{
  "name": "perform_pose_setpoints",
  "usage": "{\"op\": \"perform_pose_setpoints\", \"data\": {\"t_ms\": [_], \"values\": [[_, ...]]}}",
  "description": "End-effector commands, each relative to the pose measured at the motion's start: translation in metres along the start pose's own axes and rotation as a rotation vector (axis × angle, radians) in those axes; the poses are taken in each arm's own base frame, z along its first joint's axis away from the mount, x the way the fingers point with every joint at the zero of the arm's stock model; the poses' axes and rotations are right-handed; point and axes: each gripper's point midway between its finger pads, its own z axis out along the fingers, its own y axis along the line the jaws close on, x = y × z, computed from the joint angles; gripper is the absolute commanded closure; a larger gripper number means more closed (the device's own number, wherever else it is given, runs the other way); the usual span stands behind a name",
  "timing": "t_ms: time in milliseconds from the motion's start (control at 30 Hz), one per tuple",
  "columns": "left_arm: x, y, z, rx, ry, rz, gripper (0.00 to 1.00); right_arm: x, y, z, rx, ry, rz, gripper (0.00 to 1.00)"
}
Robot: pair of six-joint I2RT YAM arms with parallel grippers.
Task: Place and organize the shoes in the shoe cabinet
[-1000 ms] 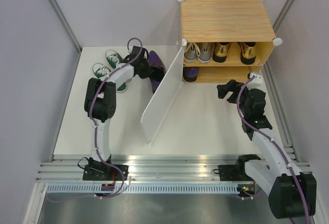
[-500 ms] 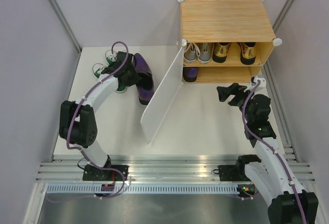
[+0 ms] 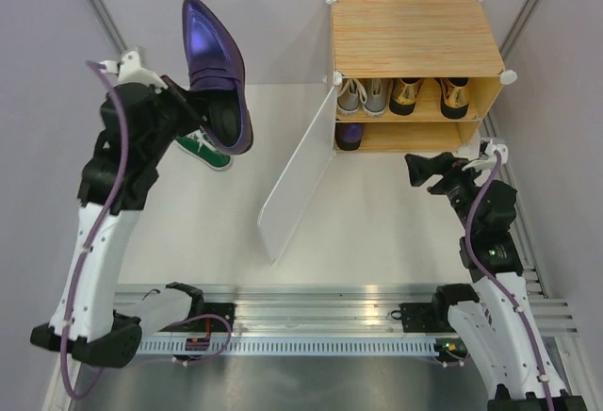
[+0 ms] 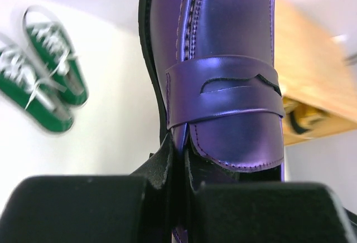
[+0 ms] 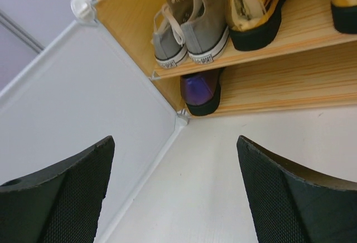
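Left end effector (image 4: 178, 168) on glossy purple shoe (image 4: 223, 87)

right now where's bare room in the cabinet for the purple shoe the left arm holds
Lower shelf: bare from the stowed purple shoe at its left end all the way right. Upper shelf is crowded: grey sneakers and gold shoes fill it. Table right of the door is bare too.

Three camera views.
Overhead looks down from behind the arms; both wrist cameras share the light bamboo-grain wooden shoe cabinet (image 5: 279, 87) ahead of the right gripper (image 5: 174, 142).
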Motion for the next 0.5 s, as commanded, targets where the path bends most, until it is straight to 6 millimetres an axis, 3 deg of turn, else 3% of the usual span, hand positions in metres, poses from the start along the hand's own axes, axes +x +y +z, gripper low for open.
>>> {"op": "perform_pose_setpoints", "data": {"t_ms": [0, 33, 133, 167, 233, 267, 400, 433, 467], "values": [[-0.051, -0.046, -0.063, 0.217, -0.141, 0.023, 0.98, -0.049, 0.011, -0.019, 0.054, -0.119, 0.029, 0.06], [-0.05, -0.048, -0.069, 0.233, -0.136, 0.02, 0.98, -0.055, 0.003, -0.024, 0.111, -0.143, 0.042, 0.05], [-0.041, -0.069, -0.089, 0.363, -0.08, -0.002, 0.98, -0.085, 0.007, -0.043, 0.154, -0.234, 0.066, 0.04], [-0.034, -0.08, -0.096, 0.424, -0.044, -0.006, 0.98, -0.104, 0.016, -0.054, 0.145, -0.284, 0.067, 0.04], [-0.03, -0.092, -0.109, 0.49, -0.016, -0.023, 0.98, -0.119, 0.017, -0.065, 0.176, -0.321, 0.07, 0.04], [-0.025, -0.103, -0.117, 0.545, 0.01, -0.019, 0.98, -0.139, 0.022, -0.078, 0.189, -0.381, 0.072, 0.04], [-0.02, -0.141, -0.146, 0.684, 0.047, -0.008, 0.98, -0.17, 0.027, -0.102, 0.236, -0.463, 0.058, 0.03], [-0.014, -0.146, -0.133, 0.649, 0.048, -0.003, 0.98, -0.172, 0.026, -0.106, 0.25, -0.466, 0.053, 0.03], [0.006, -0.168, -0.145, 0.714, 0.107, 0.021, 0.98, -0.179, 0.029, -0.113, 0.246, -0.488, 0.053, 0.03]]}}
